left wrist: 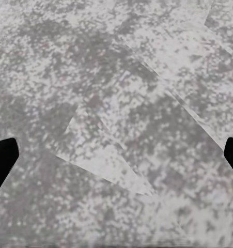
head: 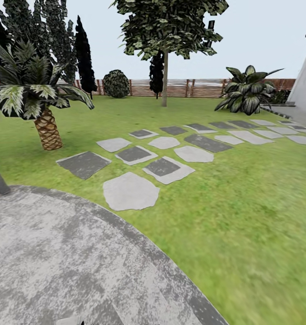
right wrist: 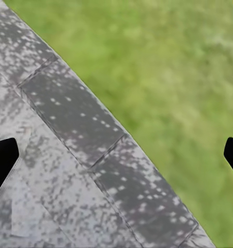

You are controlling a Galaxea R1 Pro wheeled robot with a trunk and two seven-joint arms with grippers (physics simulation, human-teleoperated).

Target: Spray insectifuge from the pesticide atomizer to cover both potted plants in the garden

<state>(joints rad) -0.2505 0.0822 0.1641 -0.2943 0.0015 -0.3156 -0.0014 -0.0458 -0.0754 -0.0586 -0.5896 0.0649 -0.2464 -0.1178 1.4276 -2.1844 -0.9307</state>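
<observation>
Garden patio (head: 58, 253) lies nearest, grey and mottled; left gripper (left wrist: 116, 155) and right gripper (right wrist: 116, 155) hang over it, fingers spread, empty. Lawn (head: 243, 216) beyond, stepping stones (head: 171, 153), palm (head: 35, 99) left, fence (head: 189, 88) far.

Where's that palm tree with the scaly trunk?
In the head view, the palm tree stands on the lawn at far left, just beyond the round patio, left of the stepping stones.

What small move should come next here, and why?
Probably turn or drive on to search for the atomizer. Both grippers, left and right, look open with nothing between the fingertips, over the grey paved patio. Ahead lie lawn, stepping stones and a palm.
</observation>
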